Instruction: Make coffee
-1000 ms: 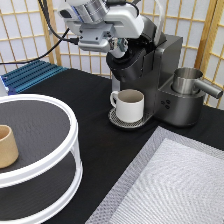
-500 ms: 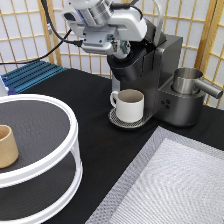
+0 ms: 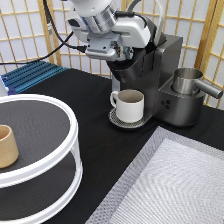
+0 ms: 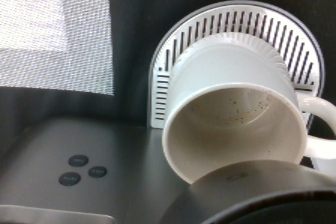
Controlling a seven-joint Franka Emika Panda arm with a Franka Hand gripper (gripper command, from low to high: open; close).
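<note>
My gripper (image 3: 120, 54) hangs over the top front of the dark coffee machine (image 3: 172, 60), right at its brew head. Under the head a cream mug (image 3: 130, 106) with a handle stands upright on the round drip tray (image 3: 115, 120). In the wrist view the mug (image 4: 232, 125) shows from above, empty, with small brown specks inside, on the slotted tray (image 4: 169, 65). The machine's three buttons (image 4: 82, 167) lie beside it. The coffee is out of view.
A steel pitcher (image 3: 187, 80) sits on the machine's right side. A white two-tier round stand (image 3: 75, 135) fills the exterior view's left and carries a tan cup (image 3: 6, 146). A grey woven mat (image 3: 170, 185) covers the bottom right. A blue rack (image 3: 30, 75) lies at the back left.
The hand has shifted slightly toward the exterior view's right, closer over the machine's head. The mug and everything else stay put.
</note>
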